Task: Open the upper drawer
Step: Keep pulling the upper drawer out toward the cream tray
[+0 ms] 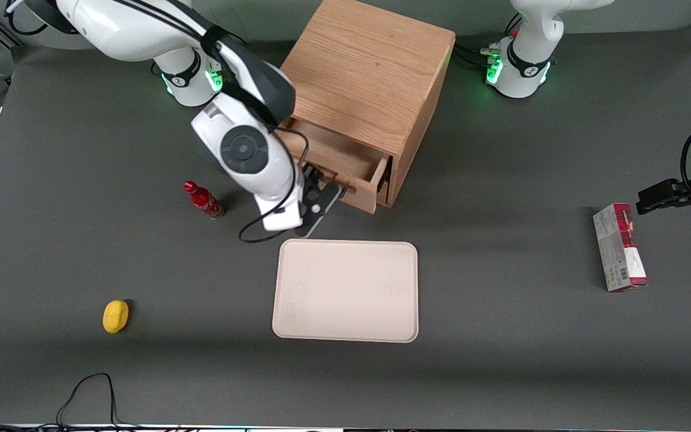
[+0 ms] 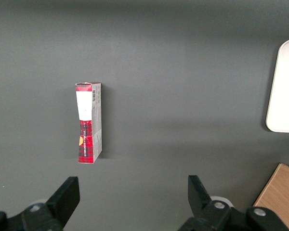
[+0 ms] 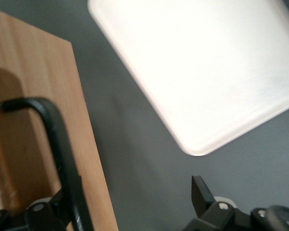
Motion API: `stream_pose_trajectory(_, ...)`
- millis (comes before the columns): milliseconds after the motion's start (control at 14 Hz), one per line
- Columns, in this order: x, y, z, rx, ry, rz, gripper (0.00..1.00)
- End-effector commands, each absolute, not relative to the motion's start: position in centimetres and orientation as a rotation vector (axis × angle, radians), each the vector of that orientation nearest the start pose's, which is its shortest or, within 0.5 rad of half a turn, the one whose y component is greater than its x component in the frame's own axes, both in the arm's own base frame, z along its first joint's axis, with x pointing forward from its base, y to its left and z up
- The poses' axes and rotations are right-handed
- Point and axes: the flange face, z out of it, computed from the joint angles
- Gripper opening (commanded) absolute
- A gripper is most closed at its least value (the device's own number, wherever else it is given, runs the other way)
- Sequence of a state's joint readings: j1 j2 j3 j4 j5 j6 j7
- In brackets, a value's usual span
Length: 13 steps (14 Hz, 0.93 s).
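Nearest the front camera lies the cream tray, flat on the dark counter, with a yellow lemon-like thing well off toward my working end. My gripper sits just in front of the upper drawer, between the drawer front and the tray's rim. That drawer is pulled partway out of the oak cabinet, its hollow showing from above. My fingers stand wide apart, and the thin black wire handle runs beside one of them against the light wood front (whether a pad touches the wire I cannot tell). Beside my wrist a small red bottle stands on the counter. Far toward the parked arm's end lies a red and grey carton on its side
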<state>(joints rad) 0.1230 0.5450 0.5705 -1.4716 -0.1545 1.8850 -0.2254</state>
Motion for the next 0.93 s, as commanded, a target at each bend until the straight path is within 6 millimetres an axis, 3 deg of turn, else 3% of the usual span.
stream_pose_trajectory(0, 62.9, 34.2, 40.6, -2.704, -1.373, 0.013, 1.00)
stream_pose_trajectory(214, 66.4, 30.4, 42.1, -2.782, -1.279, -0.065, 1.00)
stream_pose_trajectory(357, 67.2, 29.4, 44.2, -2.805, -1.255, -0.122, 1.00)
stream_pose_trajectory(643, 65.7, 28.5, 50.1, -2.848, -1.204, -0.196, 1.00)
stream_pose_trajectory(857, 63.6, 25.0, 52.5, -2.972, -1.070, -0.054, 1.00)
